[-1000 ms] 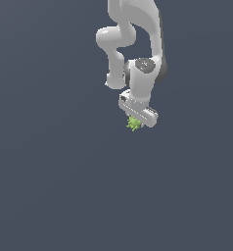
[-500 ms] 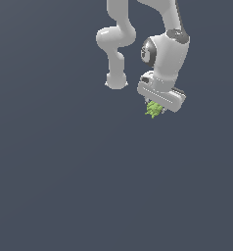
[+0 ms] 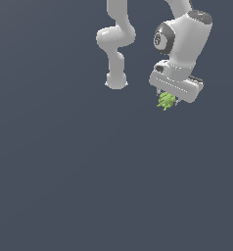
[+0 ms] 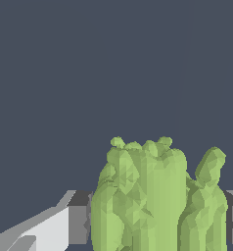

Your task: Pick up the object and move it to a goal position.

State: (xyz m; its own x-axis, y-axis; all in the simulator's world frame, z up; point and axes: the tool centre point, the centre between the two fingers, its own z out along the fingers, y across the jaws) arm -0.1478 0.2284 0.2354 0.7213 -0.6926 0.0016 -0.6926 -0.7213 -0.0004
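Pinching the small lime-green, spiky-edged lump [image 3: 166, 101] between its dark pads, the white robot gripper [image 3: 168, 102] holds it clear of the grey floor, apparently for carrying toward the goal.

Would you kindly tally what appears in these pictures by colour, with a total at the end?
Lime-green: 1, the spiky object held in the end effector.
White: 1, the robot arm.
Total: 2.
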